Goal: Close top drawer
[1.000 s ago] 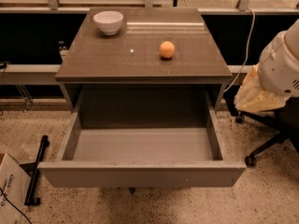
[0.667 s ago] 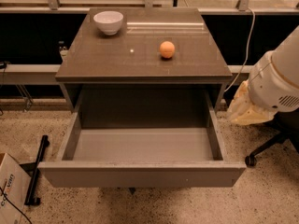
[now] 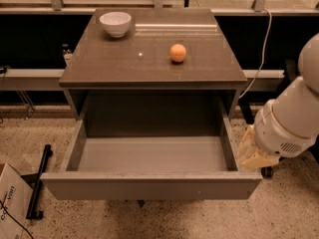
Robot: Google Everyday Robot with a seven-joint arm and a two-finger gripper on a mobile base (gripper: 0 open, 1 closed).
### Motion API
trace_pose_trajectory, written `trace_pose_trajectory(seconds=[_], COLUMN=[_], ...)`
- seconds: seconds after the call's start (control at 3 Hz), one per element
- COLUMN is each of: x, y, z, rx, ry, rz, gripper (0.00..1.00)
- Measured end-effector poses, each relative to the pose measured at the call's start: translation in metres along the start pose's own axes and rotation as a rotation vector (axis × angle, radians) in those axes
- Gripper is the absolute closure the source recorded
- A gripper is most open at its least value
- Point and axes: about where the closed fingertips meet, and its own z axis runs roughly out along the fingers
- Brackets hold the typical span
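Observation:
The top drawer [image 3: 149,185] is a wide, deep grey-brown box with a flat handleless front. It is pulled far out of the cabinet toward me and is empty inside. My arm comes in from the right. The gripper [image 3: 255,156] is a pale cream shape at the end of the white arm, low beside the drawer's right side wall, near its front right corner. It looks close to the drawer side; I cannot tell whether it touches.
On the cabinet top [image 3: 109,63] stand a white bowl [image 3: 115,23] at the back left and an orange [image 3: 178,53] right of centre. A cardboard box [image 3: 10,205] and a black bar [image 3: 37,185] lie on the floor at left. A cable [image 3: 261,54] hangs at right.
My arm has moved down and left, from beside the cabinet's right edge to low beside the open drawer's right front corner. The drawer has not moved.

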Motion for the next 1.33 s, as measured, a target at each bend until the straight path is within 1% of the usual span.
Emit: trace_pose_trajectory(seconds=[0.33, 0.67, 1.0, 1.33], x=[0.022, 0.022, 0.021, 0.035], y=[0.017, 0.017, 0.019, 0.031], z=[0.042, 0.042, 0.053, 0.082], rx=[-0.050, -0.050, -0.058, -0.094], ry=[-0.011, -0.011, 0.052, 0.102], rz=[0.085, 0.085, 0.064, 0.087], gripper=[1.00, 1.00, 1.00, 1.00])
